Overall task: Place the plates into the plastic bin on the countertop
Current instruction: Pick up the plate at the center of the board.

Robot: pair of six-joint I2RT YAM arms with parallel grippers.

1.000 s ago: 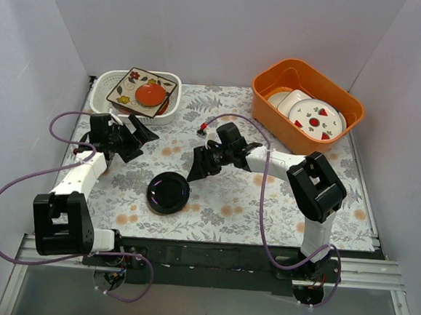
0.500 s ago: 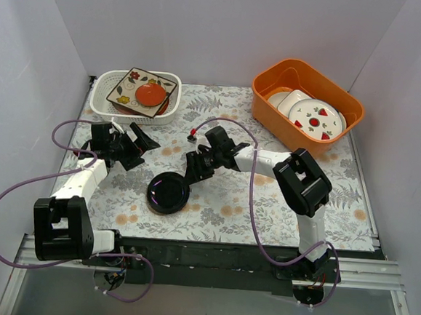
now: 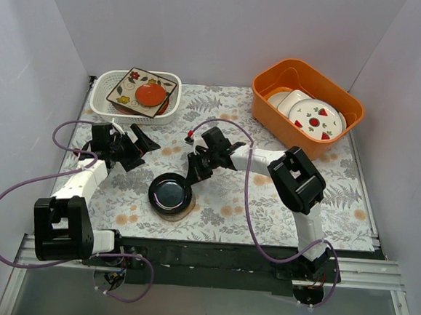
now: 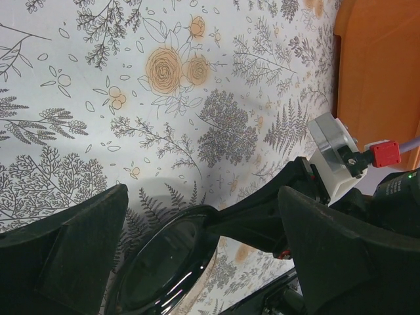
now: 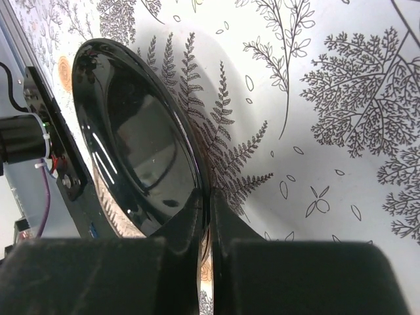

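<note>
A small dark glossy dish sits on the countertop near the front, its right edge tipped up. My right gripper is shut on that rim; in the right wrist view both fingers pinch the edge of the dish. My left gripper hangs open to the dish's upper left, holding nothing; its wrist view shows the dish between its wide jaws. The white plastic bin at the back left holds a dark-edged cream floral square plate on top of a round red dish.
An orange tub at the back right holds white plates with red strawberry marks. White walls close in the left, back and right sides. Purple cables loop off both arms.
My right gripper slid left to the dark dish and shut on its rim, tipping that edge up. The left arm shifted slightly and stayed open.
</note>
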